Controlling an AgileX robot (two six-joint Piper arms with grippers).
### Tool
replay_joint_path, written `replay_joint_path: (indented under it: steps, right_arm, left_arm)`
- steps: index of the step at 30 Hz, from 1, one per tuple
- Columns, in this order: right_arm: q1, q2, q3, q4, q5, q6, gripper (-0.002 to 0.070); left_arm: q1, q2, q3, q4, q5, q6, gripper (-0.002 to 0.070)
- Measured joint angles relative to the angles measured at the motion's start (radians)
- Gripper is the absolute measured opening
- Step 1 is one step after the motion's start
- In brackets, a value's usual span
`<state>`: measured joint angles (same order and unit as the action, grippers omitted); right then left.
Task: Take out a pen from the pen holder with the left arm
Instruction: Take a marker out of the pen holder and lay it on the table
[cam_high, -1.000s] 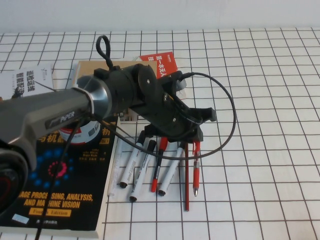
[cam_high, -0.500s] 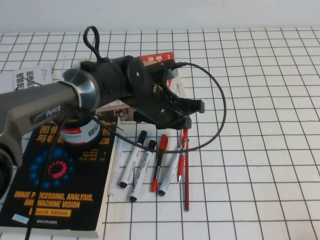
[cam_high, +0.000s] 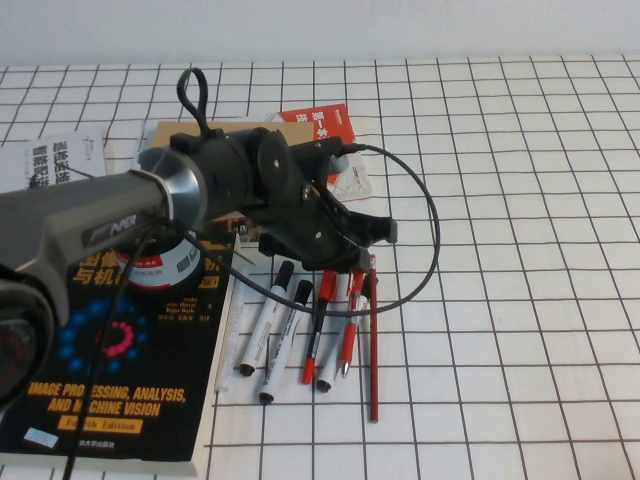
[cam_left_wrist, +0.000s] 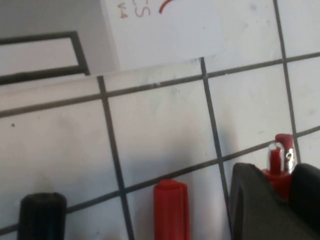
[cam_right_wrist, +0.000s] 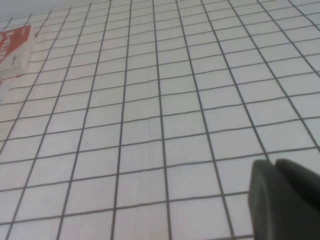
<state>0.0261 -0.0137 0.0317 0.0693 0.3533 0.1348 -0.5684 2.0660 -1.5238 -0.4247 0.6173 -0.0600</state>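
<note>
The high camera stands raised on the robot's side, looking down at the gridded table (cam_high: 520, 200) from some distance. The left wrist camera hangs very close over the table, behind the left gripper (cam_left_wrist: 276, 175) clamping the red pen (cam_left_wrist: 283, 141), which the high view shows too. The right wrist camera looks slanted over the grid past the right gripper (cam_right_wrist: 276, 172); it shares the red booklet (cam_right_wrist: 12, 47) with the high view.

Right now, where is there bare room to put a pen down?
Free: the grid table right of the row of pens, where the right gripper hovers. Crowded: that row under the left gripper, whose fingers hold a red pen, and the books left of it.
</note>
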Motion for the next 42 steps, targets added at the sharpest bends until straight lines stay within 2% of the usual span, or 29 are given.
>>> replay_joint_path:
  steps: [17, 24, 33, 42]
  right_arm:
    - [0.0, 0.0, 0.0, 0.0, 0.0, 0.0, -0.0017]
    - [0.0, 0.0, 0.0, 0.0, 0.0, 0.0, -0.0016]
    - [0.0, 0.0, 0.0, 0.0, 0.0, 0.0, -0.0017]
    - [0.0, 0.0, 0.0, 0.0, 0.0, 0.0, -0.0017]
  left_arm:
    - [-0.04, 0.022, 0.0, -0.007, -0.077, 0.002, 0.0113]
    - [-0.077, 0.026, 0.0, 0.002, -0.079, 0.051, 0.0113]
    - [-0.071, 0.056, 0.0, 0.004, -0.088, 0.04, 0.0113]
    - [-0.029, 0.057, -0.002, 0.013, -0.076, 0.007, 0.0113]
